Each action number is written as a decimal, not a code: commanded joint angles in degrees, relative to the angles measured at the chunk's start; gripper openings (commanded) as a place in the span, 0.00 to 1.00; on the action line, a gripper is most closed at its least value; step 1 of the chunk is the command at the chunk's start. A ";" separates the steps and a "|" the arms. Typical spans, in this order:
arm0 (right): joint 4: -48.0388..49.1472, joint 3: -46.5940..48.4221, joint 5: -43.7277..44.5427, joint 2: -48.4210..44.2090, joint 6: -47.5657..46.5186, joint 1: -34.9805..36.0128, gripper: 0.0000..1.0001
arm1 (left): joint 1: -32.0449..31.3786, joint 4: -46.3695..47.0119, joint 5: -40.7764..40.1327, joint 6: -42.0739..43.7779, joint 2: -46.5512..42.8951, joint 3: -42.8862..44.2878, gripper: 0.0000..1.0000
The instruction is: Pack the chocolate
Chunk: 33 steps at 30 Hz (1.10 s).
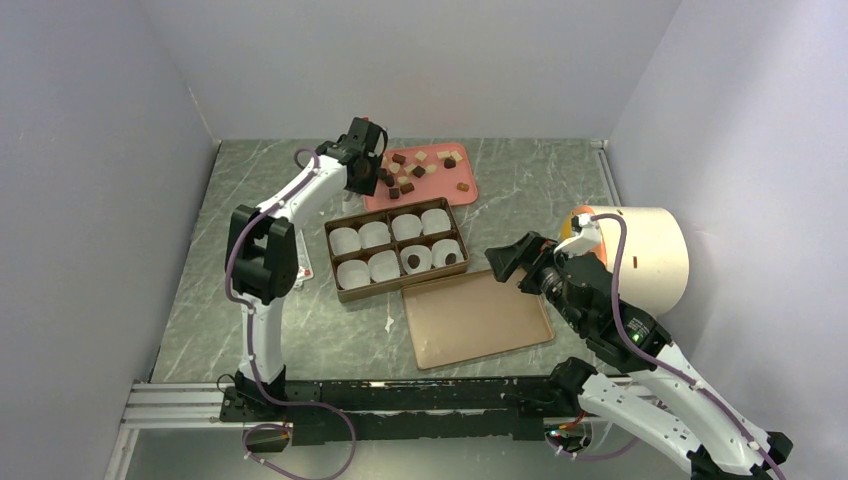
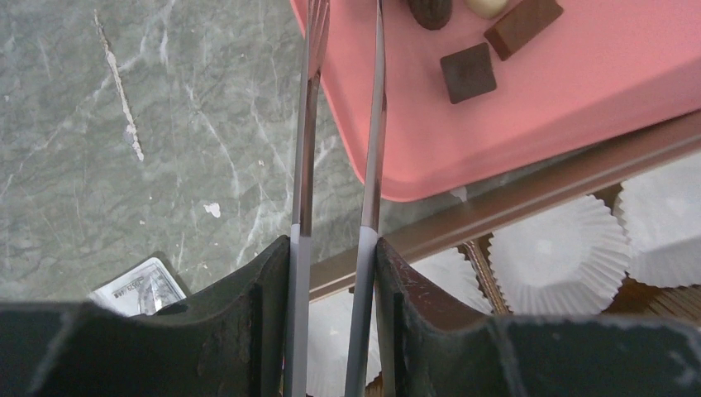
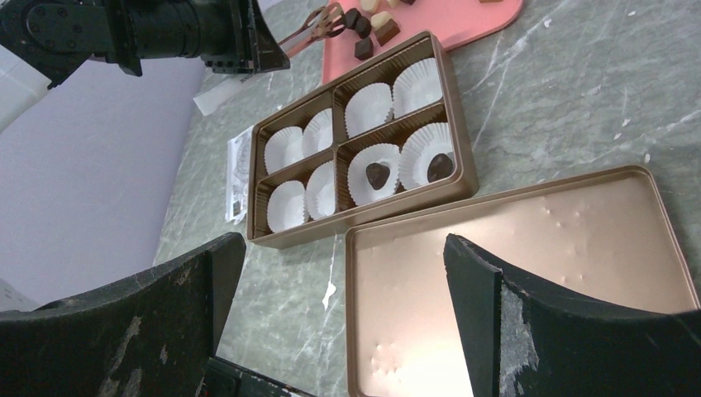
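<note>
From where I stand, most of the chocolate (image 1: 419,171) lies scattered on the pink tray (image 2: 537,124) just beyond the brown box (image 3: 364,219). Two dark pieces sit in paper cups (image 3: 378,173) in the box's near right section. Past the box's far left corner, the left gripper (image 2: 334,265) pinches tweezers (image 2: 302,165). On the box's near right side, the right gripper (image 3: 343,244) hangs spread wide, holding nothing.
</note>
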 commanded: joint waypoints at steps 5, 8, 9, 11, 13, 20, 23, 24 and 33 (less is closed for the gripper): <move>0.68 0.62 0.79 0.12 0.27 -0.13 0.96 | 0.13 5.25 3.96 1.83 0.84 1.08 0.43; 0.64 0.43 0.89 -0.23 0.35 -0.12 0.96 | 0.13 5.82 4.34 1.68 0.93 0.66 0.44; 0.78 0.30 0.87 -0.36 0.31 -0.13 0.96 | 0.13 5.65 4.14 1.73 1.31 0.83 0.44; 0.82 0.17 0.73 -0.26 0.43 -0.13 0.96 | 0.13 5.53 3.54 1.75 1.91 1.08 0.44; 1.03 0.21 0.59 -0.13 0.34 -0.11 0.96 | 0.13 5.28 2.95 1.92 2.75 1.78 0.44; 0.42 0.69 1.05 -0.08 0.22 -0.12 0.96 | 0.21 5.84 2.65 2.26 4.74 3.60 0.45; 0.44 0.48 1.24 -0.36 0.36 -0.11 0.96 | 0.30 5.74 3.32 2.54 6.26 4.94 0.44; 0.50 0.51 1.18 -0.37 0.39 -0.13 0.96 | 0.37 5.48 3.40 2.42 6.73 5.46 0.44; 0.69 0.54 1.40 0.20 0.31 -0.13 0.96 | 0.67 6.01 2.99 2.27 8.55 7.64 0.45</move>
